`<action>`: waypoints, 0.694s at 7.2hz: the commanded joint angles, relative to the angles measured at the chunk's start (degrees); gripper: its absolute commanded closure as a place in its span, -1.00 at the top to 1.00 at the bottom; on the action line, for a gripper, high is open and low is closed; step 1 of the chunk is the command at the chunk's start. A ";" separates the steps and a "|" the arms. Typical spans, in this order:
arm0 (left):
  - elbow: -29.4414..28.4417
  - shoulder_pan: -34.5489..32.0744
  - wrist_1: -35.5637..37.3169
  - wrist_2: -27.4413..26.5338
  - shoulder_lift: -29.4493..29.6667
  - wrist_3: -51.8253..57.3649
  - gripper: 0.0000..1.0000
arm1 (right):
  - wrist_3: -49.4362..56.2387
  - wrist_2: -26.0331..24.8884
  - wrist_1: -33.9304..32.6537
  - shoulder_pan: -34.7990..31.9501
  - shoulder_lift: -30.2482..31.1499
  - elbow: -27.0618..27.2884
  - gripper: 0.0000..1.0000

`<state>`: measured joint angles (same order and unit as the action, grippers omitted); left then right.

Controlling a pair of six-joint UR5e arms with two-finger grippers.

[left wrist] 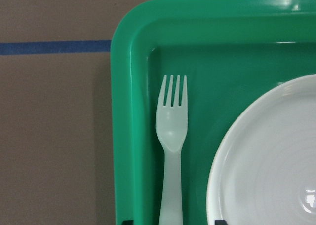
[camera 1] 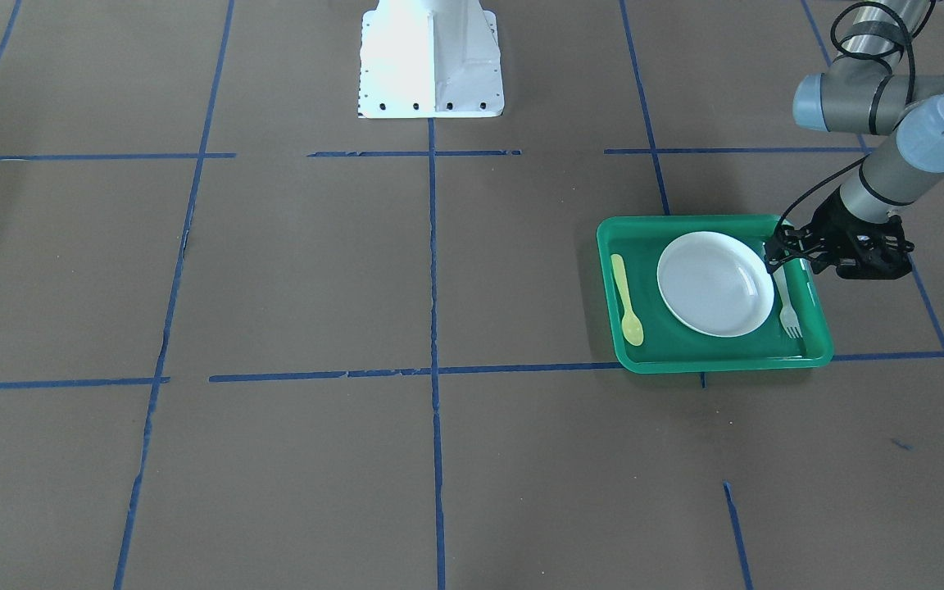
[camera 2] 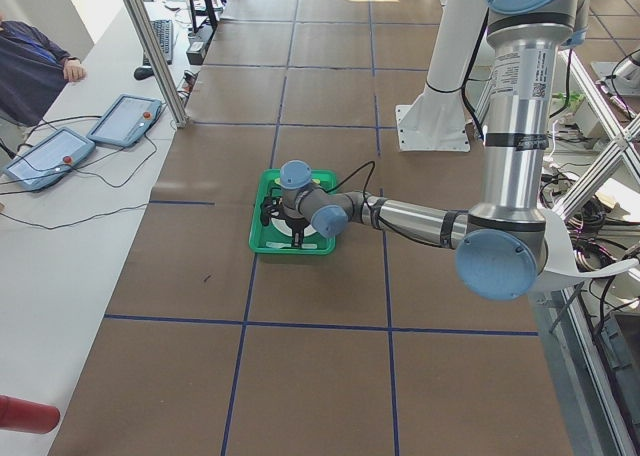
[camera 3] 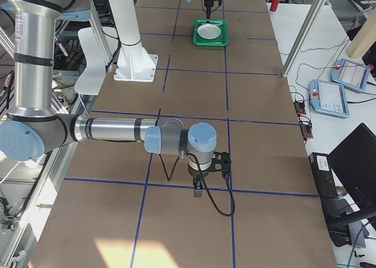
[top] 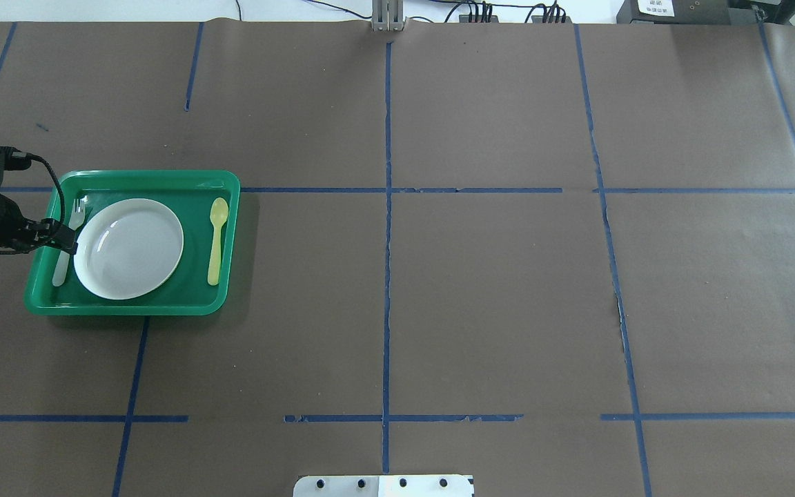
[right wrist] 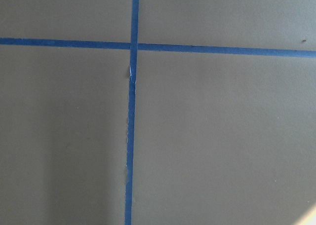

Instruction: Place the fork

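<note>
Left gripper (camera 1: 773,258) above fork (camera 1: 787,307), beside rim (camera 1: 819,311)

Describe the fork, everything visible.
The fork is small, pale, whitish and slightly translucent. It looks like plastic, with four short tines and a narrow handle. It lies flat on the floor of the green tray, between the tray's wall and the white plate, touching neither, with its tines pointing away from the robot. The left gripper stands open astride the handle; no contact shows.
</note>
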<state>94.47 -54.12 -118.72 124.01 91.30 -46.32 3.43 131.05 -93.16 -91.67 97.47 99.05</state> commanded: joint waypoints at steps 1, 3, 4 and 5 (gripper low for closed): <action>0.88 -3.77 0.33 0.27 -1.02 0.00 1.00 | 0.00 0.00 0.00 0.00 0.00 0.00 1.00; 1.06 -11.84 1.55 6.66 -5.23 12.31 1.00 | 0.00 0.00 0.00 0.00 0.00 0.00 1.00; 2.19 -16.33 5.56 6.68 -6.82 21.01 1.00 | 0.00 0.00 0.00 0.00 0.00 0.00 1.00; 2.73 -21.42 11.69 6.68 -7.01 30.84 1.00 | 0.00 0.00 0.00 0.00 0.00 0.00 1.00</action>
<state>96.41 -69.51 -113.17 130.29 85.27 -26.92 3.43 131.05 -93.16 -91.67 97.47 99.05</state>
